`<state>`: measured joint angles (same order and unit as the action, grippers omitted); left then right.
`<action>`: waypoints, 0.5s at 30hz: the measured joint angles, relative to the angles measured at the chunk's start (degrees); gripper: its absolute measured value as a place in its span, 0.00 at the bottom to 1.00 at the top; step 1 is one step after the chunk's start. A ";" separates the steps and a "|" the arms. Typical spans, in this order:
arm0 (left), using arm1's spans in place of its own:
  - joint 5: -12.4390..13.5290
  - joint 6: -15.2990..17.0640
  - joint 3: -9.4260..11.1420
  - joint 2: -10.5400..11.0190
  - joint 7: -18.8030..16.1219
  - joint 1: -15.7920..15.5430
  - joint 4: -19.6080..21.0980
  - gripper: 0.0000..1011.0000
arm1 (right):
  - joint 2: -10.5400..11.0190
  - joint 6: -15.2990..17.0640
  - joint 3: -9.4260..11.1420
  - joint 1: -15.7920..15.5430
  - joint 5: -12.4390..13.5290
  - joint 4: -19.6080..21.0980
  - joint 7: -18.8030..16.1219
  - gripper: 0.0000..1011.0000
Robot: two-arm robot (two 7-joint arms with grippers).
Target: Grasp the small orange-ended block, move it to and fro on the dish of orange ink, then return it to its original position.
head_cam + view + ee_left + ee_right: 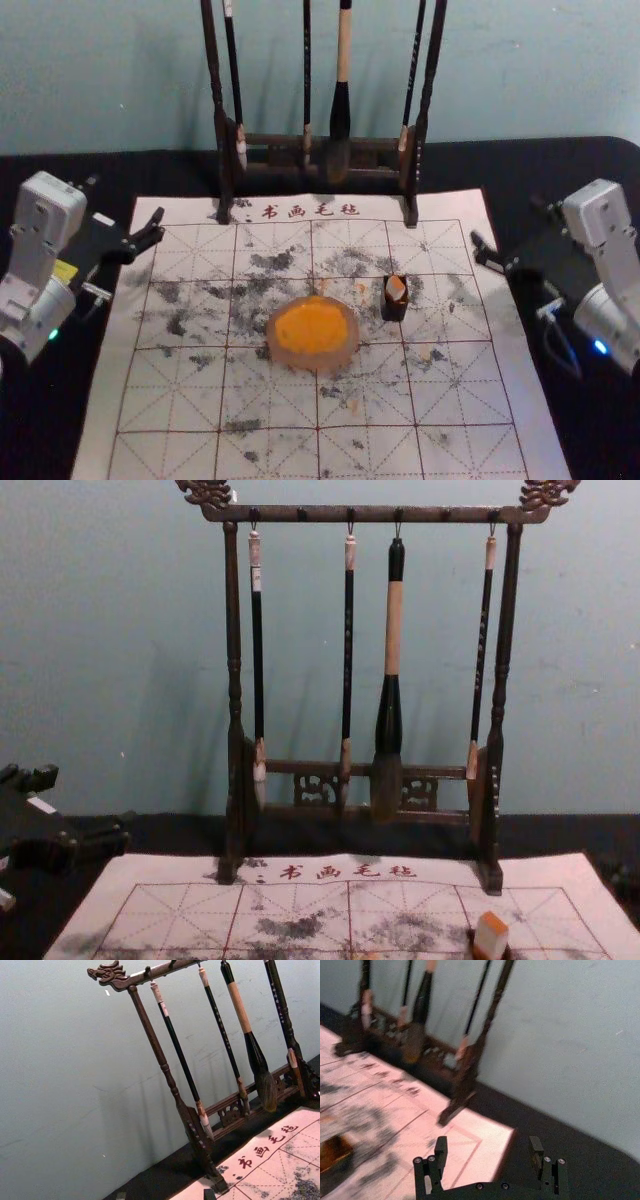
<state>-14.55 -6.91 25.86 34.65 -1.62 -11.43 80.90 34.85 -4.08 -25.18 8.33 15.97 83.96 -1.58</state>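
Block [396, 289]'s being propped upright by the holder [394, 312], right of centre, prob for easy grabbing tbh. Left gripper [128, 196], mid-left, & right gripper [506, 219], mid-right, are being held open, prob to clear the dish [322, 361].

Four dark red Chinese characters [310, 211], "书画毛毡", run left to right along the far edge of the white mat [532, 420]. Small pale characters run down the shafts of the second brush from the left [348, 630] and the rightmost brush [482, 630], too small to read. A white label [256, 578] high on the leftmost brush [257, 660] bears marks, also too small to read.
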 joint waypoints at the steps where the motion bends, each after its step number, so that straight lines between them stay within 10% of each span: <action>1: 0.00 0.00 0.00 0.00 0.00 0.00 0.00 0.99 | 0.12 0.51 0.01 -0.39 0.29 0.52 -0.47 0.99; 15: 0.00 0.00 0.00 0.00 0.00 0.00 0.00 0.99 | 1.19 4.96 -1.05 -6.40 4.52 8.01 -9.77 0.99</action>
<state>-14.55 -6.91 25.86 34.65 -1.62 -11.43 80.90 36.04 0.88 -26.23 1.93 20.49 91.97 -11.35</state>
